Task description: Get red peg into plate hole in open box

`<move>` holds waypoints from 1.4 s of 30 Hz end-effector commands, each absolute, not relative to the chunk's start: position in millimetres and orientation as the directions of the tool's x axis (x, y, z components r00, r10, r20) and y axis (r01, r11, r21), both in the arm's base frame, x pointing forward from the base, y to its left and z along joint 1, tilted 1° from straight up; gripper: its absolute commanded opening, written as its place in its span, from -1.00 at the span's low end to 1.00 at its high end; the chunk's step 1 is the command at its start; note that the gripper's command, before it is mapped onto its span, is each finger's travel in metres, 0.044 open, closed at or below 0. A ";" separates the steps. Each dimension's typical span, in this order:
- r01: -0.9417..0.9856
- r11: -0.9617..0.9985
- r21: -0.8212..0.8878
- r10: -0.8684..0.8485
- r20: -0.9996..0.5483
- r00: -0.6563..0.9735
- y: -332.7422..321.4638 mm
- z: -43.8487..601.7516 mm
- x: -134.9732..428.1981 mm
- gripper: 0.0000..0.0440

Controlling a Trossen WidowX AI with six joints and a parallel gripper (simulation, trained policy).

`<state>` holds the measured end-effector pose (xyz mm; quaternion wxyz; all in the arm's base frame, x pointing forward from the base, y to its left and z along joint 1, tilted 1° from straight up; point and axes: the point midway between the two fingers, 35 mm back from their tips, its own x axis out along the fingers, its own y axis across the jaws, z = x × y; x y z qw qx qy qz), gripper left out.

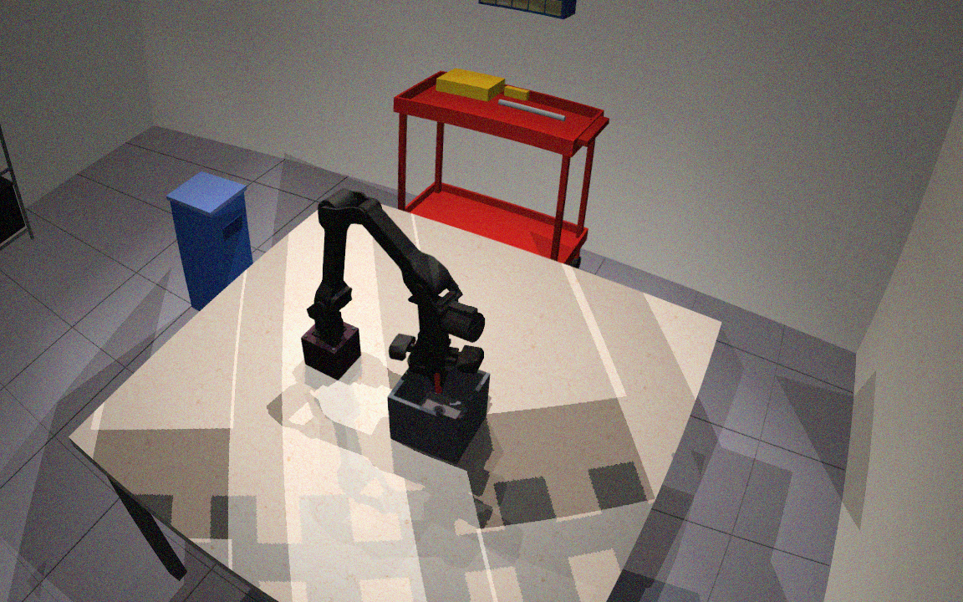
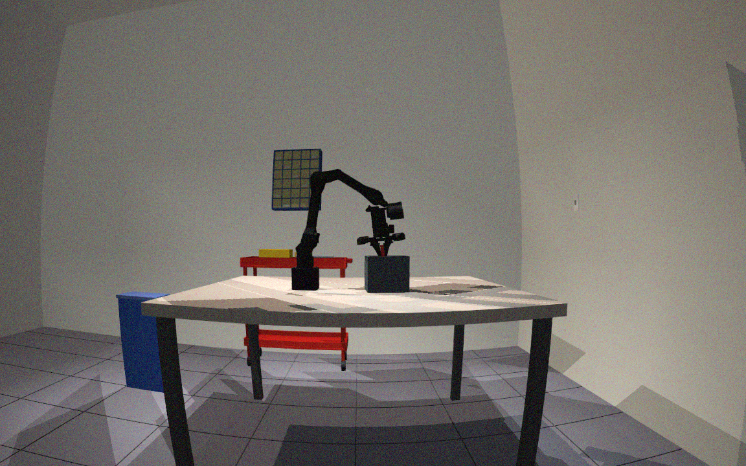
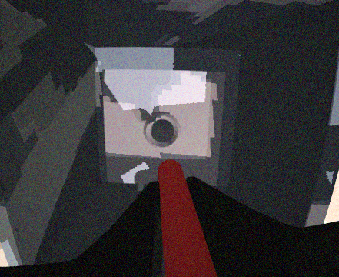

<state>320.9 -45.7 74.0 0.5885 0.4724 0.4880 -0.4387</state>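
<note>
My gripper (image 3: pixel 173 187) is shut on the red peg (image 1: pixel 437 382) (image 2: pixel 383 250) (image 3: pixel 181 215). The fingers reach into the mouth of the dark grey box (image 1: pixel 432 430) (image 2: pixel 386 275), and the peg's lower end is inside the box walls. In the wrist view the pale plate (image 3: pixel 124 132) lies at the box bottom, with its round hole (image 3: pixel 162 130) in plain sight. The peg's tip shows just below the hole in that view, over the plate's near edge, and is not in the hole. The exact height of the tip above the plate cannot be told.
The box stands on the table (image 1: pixel 545 329) (image 2: pixel 219 295), in front of the arm's base (image 1: pixel 331 351) (image 2: pixel 305 278). The box walls surround the fingertips closely. A red cart (image 1: pixel 492 127) and a blue bin (image 1: pixel 211 239) stand on the floor beyond the table.
</note>
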 end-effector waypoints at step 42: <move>0.973 0.212 0.091 0.162 -0.985 0.057 -62.8 46.4 340.9 -0.09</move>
